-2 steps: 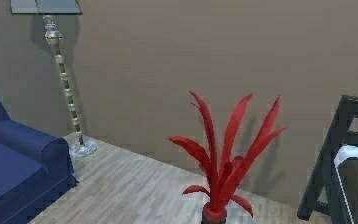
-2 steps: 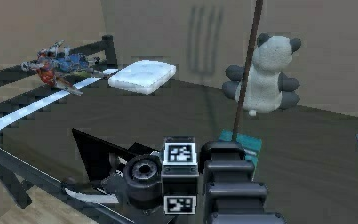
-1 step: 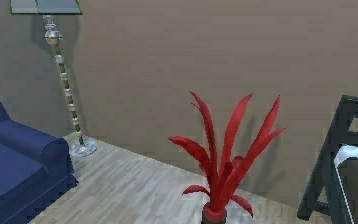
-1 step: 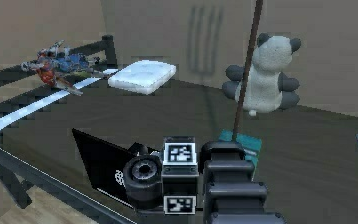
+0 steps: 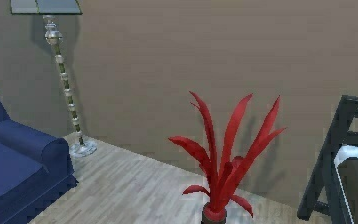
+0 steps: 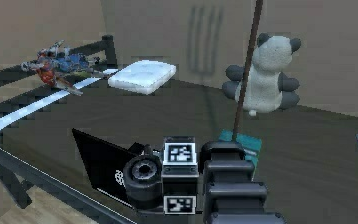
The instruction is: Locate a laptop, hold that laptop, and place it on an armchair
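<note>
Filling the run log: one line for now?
gripper at laptop on bed | hold: cannot tell | blue armchair at forward view's left

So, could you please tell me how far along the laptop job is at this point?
Done: the laptop is located, lying on the dark bed. In hand: the gripper is at the laptop; whether it holds it cannot be told. Left: lifting it and placing it on the blue armchair at the forward view's left.

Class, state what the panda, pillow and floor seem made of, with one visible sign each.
Panda: likely plush fabric, matte; soft rounded limbs.
Pillow: probably cloth, matte white; puffy rounded edges.
Floor: seemingly pale wood planks; board seams and grain.
</note>
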Controlling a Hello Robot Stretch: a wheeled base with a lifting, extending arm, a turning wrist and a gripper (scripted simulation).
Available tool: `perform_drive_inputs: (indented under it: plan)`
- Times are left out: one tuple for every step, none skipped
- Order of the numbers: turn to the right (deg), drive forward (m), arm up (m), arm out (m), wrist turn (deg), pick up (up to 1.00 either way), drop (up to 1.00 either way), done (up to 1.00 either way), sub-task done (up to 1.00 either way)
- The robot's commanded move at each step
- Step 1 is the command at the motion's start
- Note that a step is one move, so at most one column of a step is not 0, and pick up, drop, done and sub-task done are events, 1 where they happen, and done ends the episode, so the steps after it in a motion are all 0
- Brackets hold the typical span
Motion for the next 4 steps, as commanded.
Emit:
perform_drive_inputs:
  plan:
    - [0.0,0.0,0.0,0.0,0.0,1.0,0.0,0.0,0.0]
    - [0.0,0.0,0.02,0.0,0.0,0.0,0.0,0.0,0.0]
    - [-45.0,0.0,0.0,0.0,0.0,0.0,0.0,0.0,0.0]
    - [-18.0,0.0,0.0,0.0,0.0,0.0,0.0,0.0,0.0]
